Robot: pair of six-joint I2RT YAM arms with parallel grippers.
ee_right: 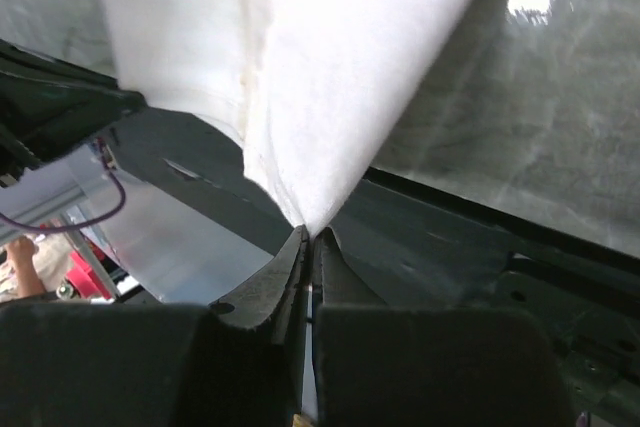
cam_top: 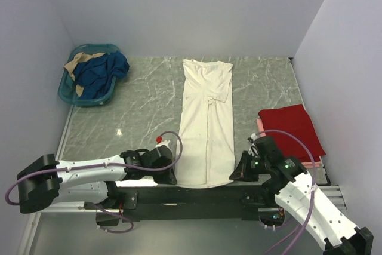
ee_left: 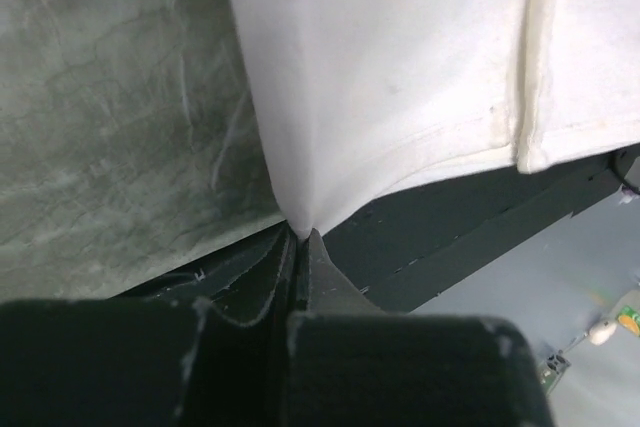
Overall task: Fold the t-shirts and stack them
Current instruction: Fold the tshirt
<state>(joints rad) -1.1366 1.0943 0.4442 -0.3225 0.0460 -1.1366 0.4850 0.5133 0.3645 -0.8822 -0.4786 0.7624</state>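
Note:
A cream-white t-shirt lies as a long narrow strip down the middle of the table, sleeves folded in, neck at the far end. My left gripper is shut on its near left hem corner. My right gripper is shut on the near right hem corner. Both corners are pinched between the fingertips and the cloth rises into small peaks there. A red t-shirt lies folded on a pink one at the right.
A teal basket with blue and tan clothes stands at the far left corner. Walls close in on the left, back and right. The black mounting rail runs along the near edge under the hem.

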